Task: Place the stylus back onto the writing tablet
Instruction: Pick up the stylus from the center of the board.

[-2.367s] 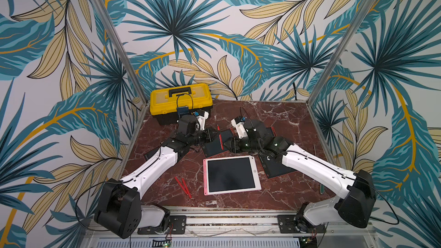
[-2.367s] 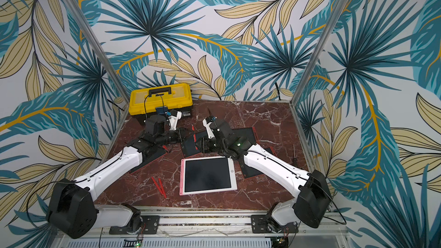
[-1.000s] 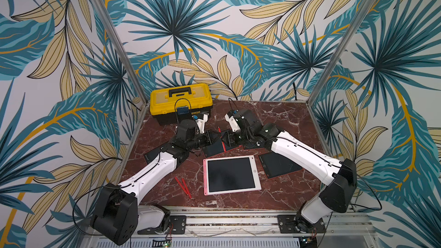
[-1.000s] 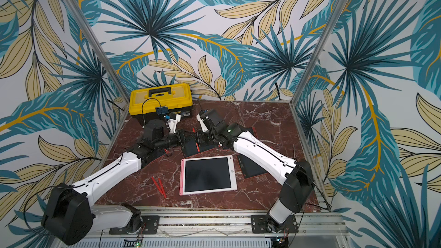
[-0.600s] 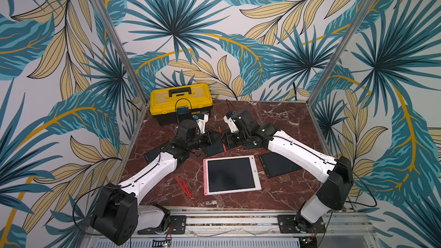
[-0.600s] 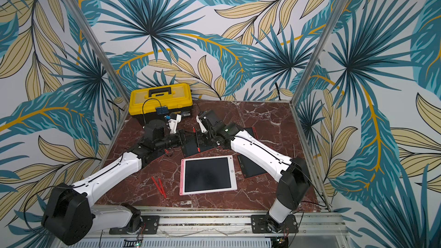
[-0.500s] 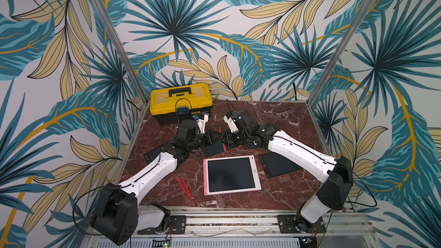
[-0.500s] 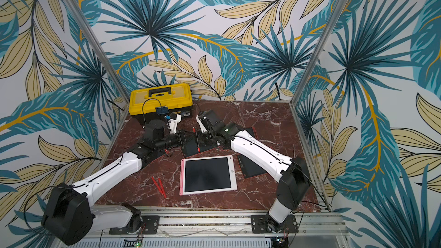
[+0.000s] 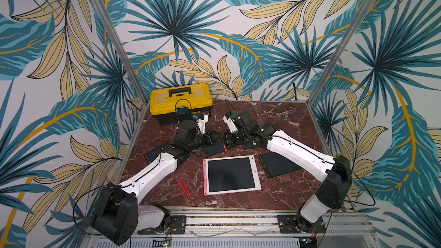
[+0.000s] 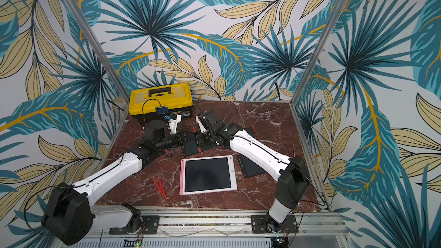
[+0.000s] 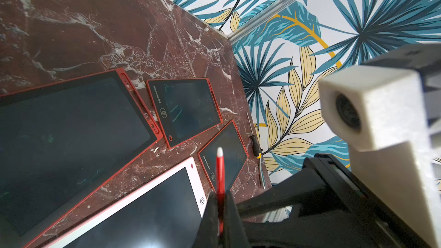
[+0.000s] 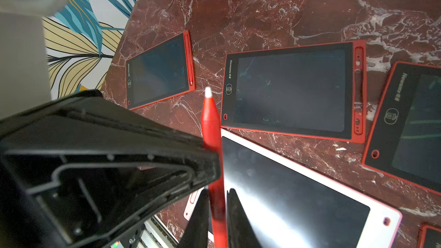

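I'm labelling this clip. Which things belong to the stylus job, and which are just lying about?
Job: red white-tipped stylus, probably the red-framed black writing tablet with empty slot.
Lying about: yellow plastic toolbox, pink-edged white tablet, two loose red styluses, black-handled screwdriver.

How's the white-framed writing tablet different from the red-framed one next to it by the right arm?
The white-framed tablet is larger than the red-framed tablet. White-framed lies roughly square to the front edge of the table; red-framed is turned askew, a corner hidden by the right arm. Both lie flat, screens up and dark.
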Tool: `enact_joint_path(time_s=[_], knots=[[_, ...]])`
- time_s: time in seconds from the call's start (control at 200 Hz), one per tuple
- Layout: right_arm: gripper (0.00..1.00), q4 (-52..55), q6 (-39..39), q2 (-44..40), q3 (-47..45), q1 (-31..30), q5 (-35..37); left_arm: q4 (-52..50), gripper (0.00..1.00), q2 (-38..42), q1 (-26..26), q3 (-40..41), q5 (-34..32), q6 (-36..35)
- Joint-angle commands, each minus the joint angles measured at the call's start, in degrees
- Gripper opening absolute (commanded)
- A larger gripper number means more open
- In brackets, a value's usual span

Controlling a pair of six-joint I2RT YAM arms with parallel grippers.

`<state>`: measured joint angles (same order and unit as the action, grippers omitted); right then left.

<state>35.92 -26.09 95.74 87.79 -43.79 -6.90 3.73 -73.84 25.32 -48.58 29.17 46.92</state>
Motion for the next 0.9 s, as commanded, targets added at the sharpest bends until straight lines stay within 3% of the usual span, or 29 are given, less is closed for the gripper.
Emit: enact_joint_path(time_s=[0.0, 0.686, 0.891], knots=[[0.15, 1.08, 0.38, 0.73, 0.82, 0.15, 0.16, 1.81, 0.0, 1.07, 0.22, 1.2, -0.39, -0.07], [0.11, 1.43, 1.21, 0.56, 0.27, 0.2, 0.9, 1.79, 0.0, 1.51, 0.2, 1.49, -0.75, 0.19], [0.11, 1.69, 1.82, 0.58, 0.19, 0.18, 1.01, 1.72, 0.19, 1.16, 0.18, 0.77, -0.41, 0.68]])
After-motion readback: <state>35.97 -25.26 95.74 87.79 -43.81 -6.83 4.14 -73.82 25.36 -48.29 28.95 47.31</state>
